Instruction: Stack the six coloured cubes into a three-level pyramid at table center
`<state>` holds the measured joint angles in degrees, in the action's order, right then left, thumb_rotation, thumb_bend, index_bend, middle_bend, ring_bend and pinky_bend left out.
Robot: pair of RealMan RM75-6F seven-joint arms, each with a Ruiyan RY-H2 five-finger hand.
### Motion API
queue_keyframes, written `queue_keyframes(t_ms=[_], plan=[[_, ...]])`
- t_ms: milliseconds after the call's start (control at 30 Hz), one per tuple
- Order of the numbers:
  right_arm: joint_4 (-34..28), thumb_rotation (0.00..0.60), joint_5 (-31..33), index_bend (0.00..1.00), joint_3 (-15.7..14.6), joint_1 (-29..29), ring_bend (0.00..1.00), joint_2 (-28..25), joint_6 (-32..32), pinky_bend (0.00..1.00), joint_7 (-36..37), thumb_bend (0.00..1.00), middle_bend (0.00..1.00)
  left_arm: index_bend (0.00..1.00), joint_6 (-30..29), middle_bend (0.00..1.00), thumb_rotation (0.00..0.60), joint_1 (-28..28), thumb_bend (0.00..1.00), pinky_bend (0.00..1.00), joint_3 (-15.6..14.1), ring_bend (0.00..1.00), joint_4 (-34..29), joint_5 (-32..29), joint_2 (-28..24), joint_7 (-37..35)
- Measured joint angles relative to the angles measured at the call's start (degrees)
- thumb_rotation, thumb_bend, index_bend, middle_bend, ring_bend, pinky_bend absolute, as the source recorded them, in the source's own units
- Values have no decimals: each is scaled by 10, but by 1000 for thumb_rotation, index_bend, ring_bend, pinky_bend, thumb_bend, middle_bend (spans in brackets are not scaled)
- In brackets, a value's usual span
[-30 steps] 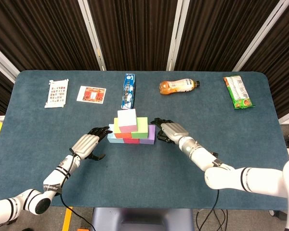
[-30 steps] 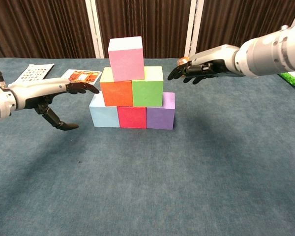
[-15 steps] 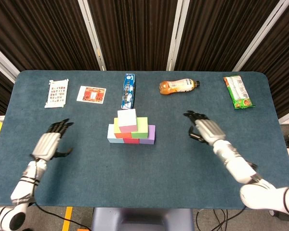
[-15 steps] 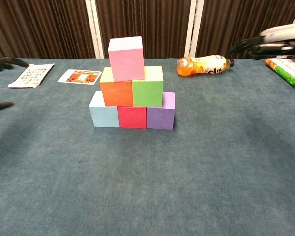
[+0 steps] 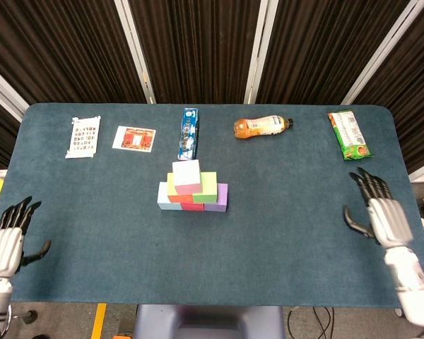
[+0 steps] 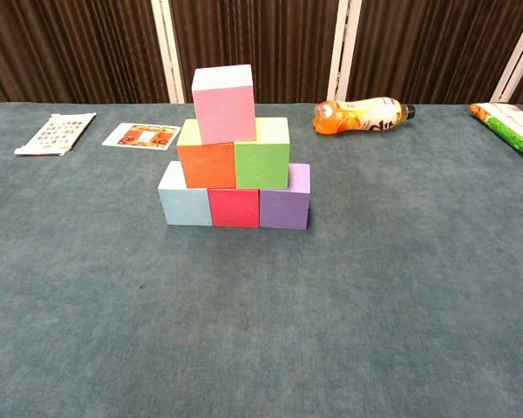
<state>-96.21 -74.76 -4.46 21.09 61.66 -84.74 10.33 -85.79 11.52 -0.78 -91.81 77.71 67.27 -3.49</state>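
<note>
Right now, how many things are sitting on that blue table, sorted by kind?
Coloured cubes: 6, namely pink, orange, green, light blue, red, purple
Flat printed cards: 2
Blue toothpaste-style pack: 1
Orange drink bottle: 1
Green snack packet: 1
Total: 11

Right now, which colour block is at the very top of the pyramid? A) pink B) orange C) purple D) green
A: the pink cube sits alone on the top level, resting on the orange cube and green cube below it.
</note>
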Motion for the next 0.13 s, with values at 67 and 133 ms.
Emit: queue_keyframes(t_ms=[67,133], plan=[[17,284,-21,0,-7,-34,0,10,-36,0,7,602,0,102,-13,0,600,-17,326,1,-9,0,-10,9,-1,17],[27,283,-33,0,-11,-60,0,16,-56,0,14,602,0,102,-26,0,600,-30,326,1,-16,0,-19,17,-1,27]])
